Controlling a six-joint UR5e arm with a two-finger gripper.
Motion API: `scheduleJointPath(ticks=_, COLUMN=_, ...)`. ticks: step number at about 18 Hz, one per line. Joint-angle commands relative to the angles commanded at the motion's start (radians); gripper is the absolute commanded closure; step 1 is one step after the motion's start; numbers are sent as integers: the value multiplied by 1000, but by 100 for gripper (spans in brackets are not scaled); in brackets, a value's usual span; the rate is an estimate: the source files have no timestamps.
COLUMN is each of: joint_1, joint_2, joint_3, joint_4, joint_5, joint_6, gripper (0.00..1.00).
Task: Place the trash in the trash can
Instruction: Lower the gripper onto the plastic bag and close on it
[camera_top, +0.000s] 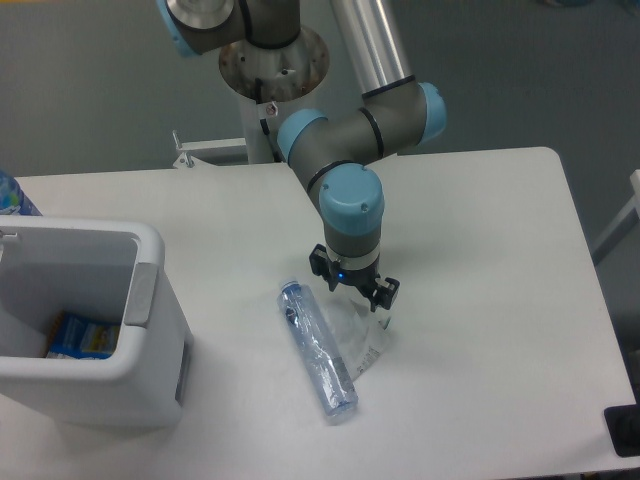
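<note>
The arm reached down from its pedestal, wrist vertical, with the pincer (354, 287) pointing straight down just above the crumpled wrapper (358, 338). Its two fingers stood spread apart, gripping nothing. The crushed bottle (317, 348) lay flat on the white bench (480, 300), long axis running diagonally, one end toward the arm's base and the other toward the near edge, touching the wrapper's left side. The trash can (150, 300) stood well apart at the left.

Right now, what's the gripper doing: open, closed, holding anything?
Gripper: open, holding nothing, poised just above the crumpled plastic wrapper.
</note>
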Motion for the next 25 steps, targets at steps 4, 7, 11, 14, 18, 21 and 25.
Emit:
scheduleJointPath(ticks=4, joint_1=0, joint_2=-2, joint_3=12, joint_4=-2, joint_5=0, joint_6=0, gripper=79)
scheduleJointPath(ticks=7, joint_1=2, joint_2=0, joint_3=14, joint_4=-3, joint_5=0, joint_6=0, gripper=98)
scheduleJointPath(ticks=11, joint_1=9, joint_2=8, joint_3=21, joint_4=-5, joint_5=0, joint_6=-1, gripper=100)
scheduleJointPath(ticks=14, joint_1=43, joint_2=31, joint_3=37, joint_4=-8, joint_5=-11, joint_6=-3, gripper=100)
scheduleJointPath(ticks=18, joint_1=70, joint_2=49, joint_3=48, joint_4=-8, joint_5=-14, joint_6=-5, gripper=100)
scheduleJointPath(ticks=21, joint_1=86, joint_2=48, joint_3=77, joint_4=-9, joint_5=-82, joint_6=-89, gripper=100)
scheduleJointPath(ticks=25, joint_1=109, joint_2=34, joint_3=139, joint_4=-8, joint_5=-213, joint_6=-253, gripper=100)
